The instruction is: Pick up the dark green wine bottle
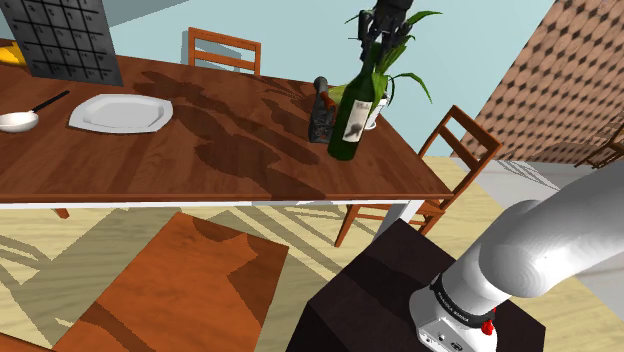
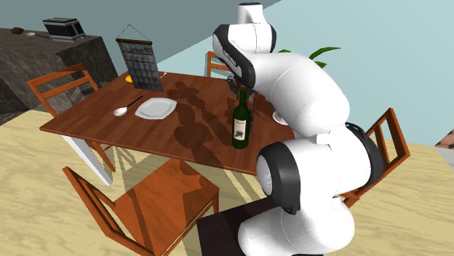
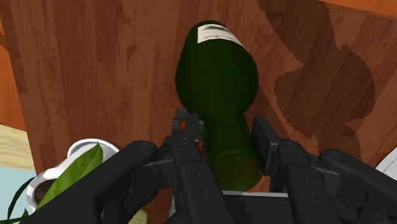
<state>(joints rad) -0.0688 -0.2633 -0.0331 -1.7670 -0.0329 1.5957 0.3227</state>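
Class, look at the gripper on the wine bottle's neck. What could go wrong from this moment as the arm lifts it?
1. The gripper clasps the dark green wine bottle only at its slim neck, so the heavy body below could slip or swing.
2. The potted plant and a dark object stand close beside the bottle, and a swinging bottle might knock them over.
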